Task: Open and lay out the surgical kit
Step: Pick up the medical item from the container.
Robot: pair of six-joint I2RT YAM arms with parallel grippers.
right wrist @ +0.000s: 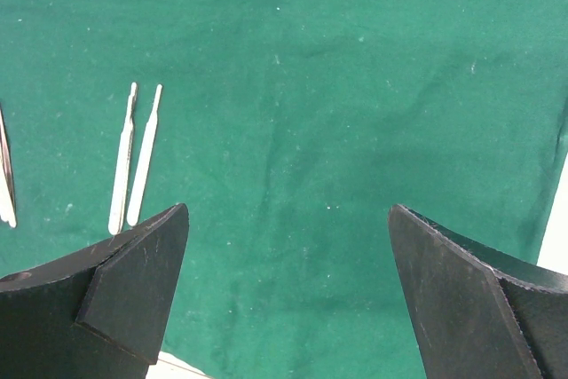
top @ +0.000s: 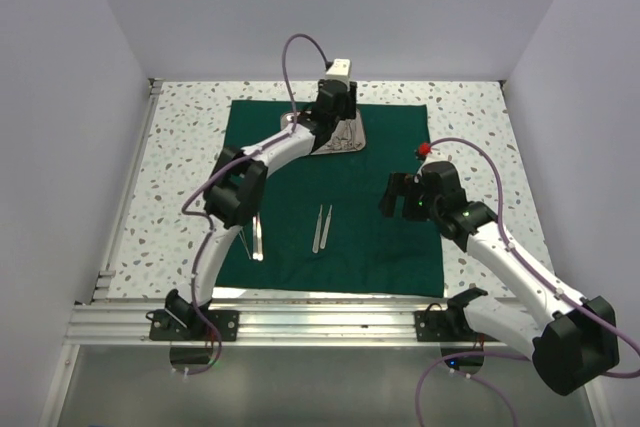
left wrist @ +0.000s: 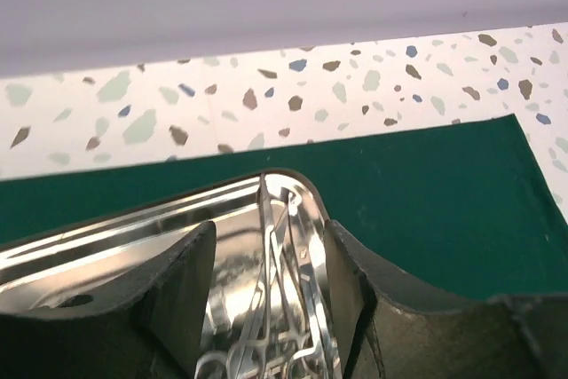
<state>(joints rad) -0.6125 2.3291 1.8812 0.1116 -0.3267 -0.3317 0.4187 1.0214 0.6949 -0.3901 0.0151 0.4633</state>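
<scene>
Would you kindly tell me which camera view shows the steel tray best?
The left wrist view: the steel tray is close up, instruments visible inside, framed by the open left claw. The top external view shows it small, partly hidden by the left arm. The right wrist view misses it.

Robot lab cell, white walls [top: 350, 7], speckled tabletop [top: 180, 147]
</scene>
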